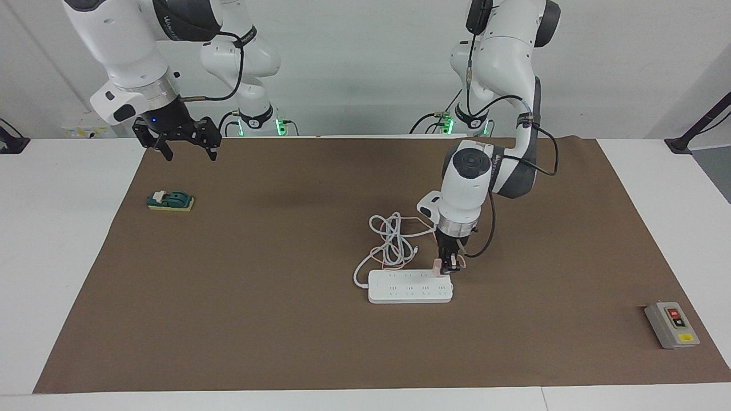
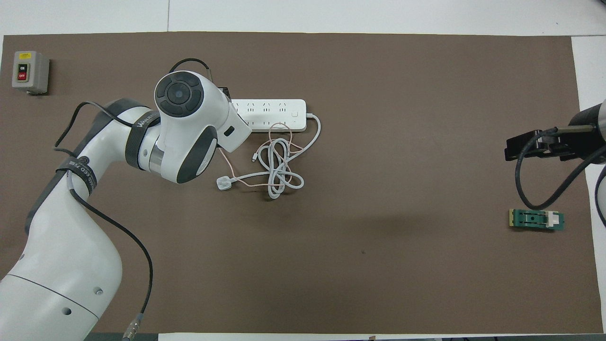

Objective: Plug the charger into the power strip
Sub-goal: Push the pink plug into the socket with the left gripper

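Note:
The white power strip (image 1: 410,286) lies flat mid-table; it also shows in the overhead view (image 2: 270,113). My left gripper (image 1: 449,267) points straight down over the strip's end toward the left arm's end of the table. It is shut on the pale-pink charger (image 1: 437,266), which sits at the strip's top surface; I cannot tell whether the prongs are in a socket. In the overhead view the left wrist hides the charger and that end of the strip. The thin pink cable (image 2: 227,163) trails toward the robots. My right gripper (image 1: 183,144) waits open and empty, raised.
A coil of white cord (image 2: 279,166) with a white three-pin plug (image 2: 224,183) lies beside the strip, nearer to the robots. A grey button box (image 1: 672,325) sits at the left arm's end. A green and yellow block (image 1: 170,201) lies under the right gripper.

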`<action>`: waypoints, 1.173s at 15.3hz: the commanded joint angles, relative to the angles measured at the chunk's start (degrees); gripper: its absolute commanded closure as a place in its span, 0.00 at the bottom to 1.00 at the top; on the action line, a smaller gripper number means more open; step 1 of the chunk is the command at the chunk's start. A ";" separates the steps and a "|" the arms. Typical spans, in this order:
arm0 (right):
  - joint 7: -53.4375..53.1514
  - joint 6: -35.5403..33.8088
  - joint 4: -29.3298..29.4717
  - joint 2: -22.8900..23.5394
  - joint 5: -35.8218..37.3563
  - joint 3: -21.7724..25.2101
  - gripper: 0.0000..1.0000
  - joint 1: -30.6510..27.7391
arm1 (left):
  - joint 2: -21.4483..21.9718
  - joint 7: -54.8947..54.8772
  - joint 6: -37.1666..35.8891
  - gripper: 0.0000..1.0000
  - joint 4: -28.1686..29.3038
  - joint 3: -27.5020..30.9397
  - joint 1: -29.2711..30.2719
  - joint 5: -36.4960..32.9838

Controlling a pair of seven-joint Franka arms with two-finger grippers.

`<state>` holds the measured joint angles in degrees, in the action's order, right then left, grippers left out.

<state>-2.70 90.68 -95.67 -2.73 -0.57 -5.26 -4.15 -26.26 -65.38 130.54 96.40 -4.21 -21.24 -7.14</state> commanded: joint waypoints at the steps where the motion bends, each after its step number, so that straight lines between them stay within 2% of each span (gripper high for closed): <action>1: 0.24 0.55 -1.19 -1.22 0.66 -0.55 0.00 -0.68 | -2.47 0.43 -3.44 1.00 -1.56 0.69 -0.21 0.20; 8: 0.33 0.46 -1.19 -1.22 0.66 -0.55 0.00 -0.77 | -6.86 -0.01 -7.92 1.00 -7.26 -0.36 1.45 0.20; 9: 0.33 0.46 -1.19 -1.22 0.66 -0.55 0.00 -0.77 | -9.14 -0.09 -12.02 1.00 -10.67 -2.10 2.76 0.11; 10: 0.33 0.46 -1.19 -1.22 0.66 -0.55 0.00 -0.77 | -12.81 -0.10 -16.67 1.00 -16.53 -4.38 4.00 0.20; 11: 0.33 0.46 -1.19 -1.22 0.66 -0.55 0.00 -0.86 | -13.89 -0.18 -18.02 1.00 -18.59 -5.62 5.14 0.11; 13: 0.41 0.46 -1.19 -1.22 0.66 -0.55 0.00 -0.86 | -13.82 -0.18 -17.25 1.00 -18.18 -6.08 5.33 0.02; 18: 0.41 0.46 -1.19 -1.22 0.66 -0.55 0.00 -0.86 | -11.98 -3.96 -9.62 1.00 -13.18 -5.99 5.50 0.46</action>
<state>-2.70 90.68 -95.67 -2.73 -0.57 -5.25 -4.15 -35.89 -67.23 114.14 80.00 -10.01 -16.21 -6.80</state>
